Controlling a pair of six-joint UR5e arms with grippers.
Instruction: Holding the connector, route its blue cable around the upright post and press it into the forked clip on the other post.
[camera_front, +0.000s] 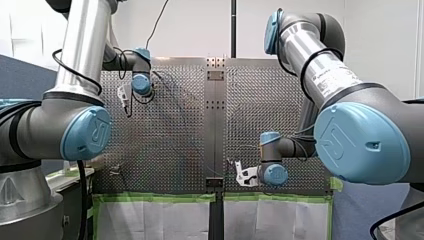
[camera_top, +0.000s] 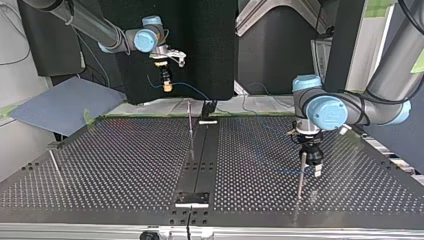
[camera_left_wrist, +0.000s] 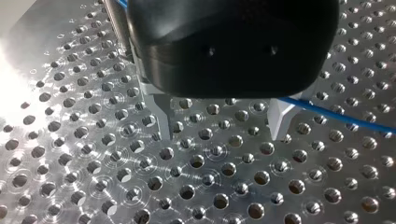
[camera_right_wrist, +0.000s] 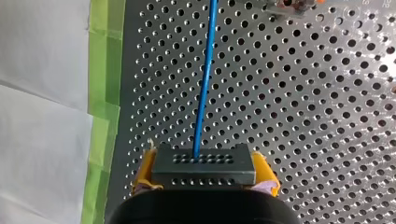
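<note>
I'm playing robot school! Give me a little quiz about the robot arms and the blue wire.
1. True or false: my right gripper is holding the connector.
2. What colour is the cable that comes out of the connector? A red, B blue, C green.
3. Fill in the gap: my left gripper is ____, with nothing in it.

Key: 1 true; 2 B; 3 open.
</note>
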